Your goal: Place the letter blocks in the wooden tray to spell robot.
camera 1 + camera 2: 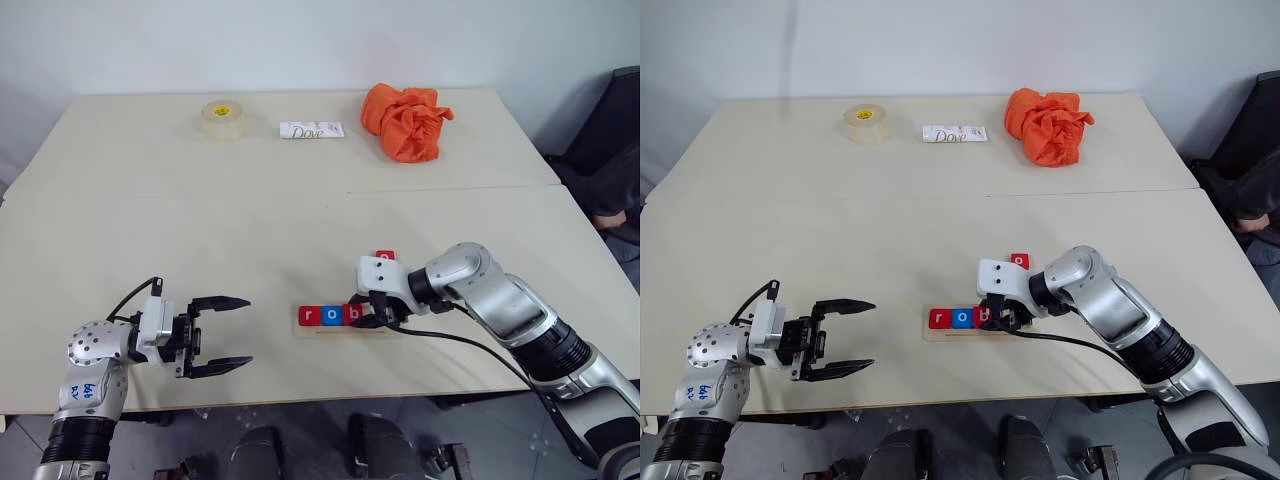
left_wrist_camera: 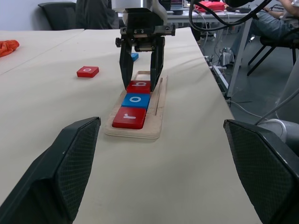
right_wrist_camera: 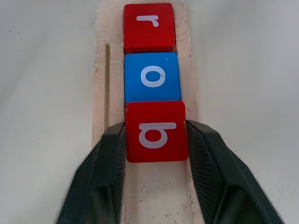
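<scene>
**Third block seated; two remain**

While the left gripper [image 1: 222, 335] idles wide open near the table's front edge [image 1: 300, 405], the right gripper [image 3: 155, 140] brackets the red b block [image 3: 156, 131], fingers barely parted (release seems underway). It sits third in the wooden tray [image 2: 156, 119]. Judged next: lift clear, fetch the red o block [image 2: 88, 71] beyond; open tabletop surrounds.

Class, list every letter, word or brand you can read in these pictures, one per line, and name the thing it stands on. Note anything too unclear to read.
"r": red block, first in the wooden tray.
"o": blue block, second.
"b": red block, third, between the right pincer's fingers.
"o": loose red block on the table.
"Dove": white wrapper.
Blue handwriting on the left arm: unreadable.
Tape roll label: too small.
</scene>
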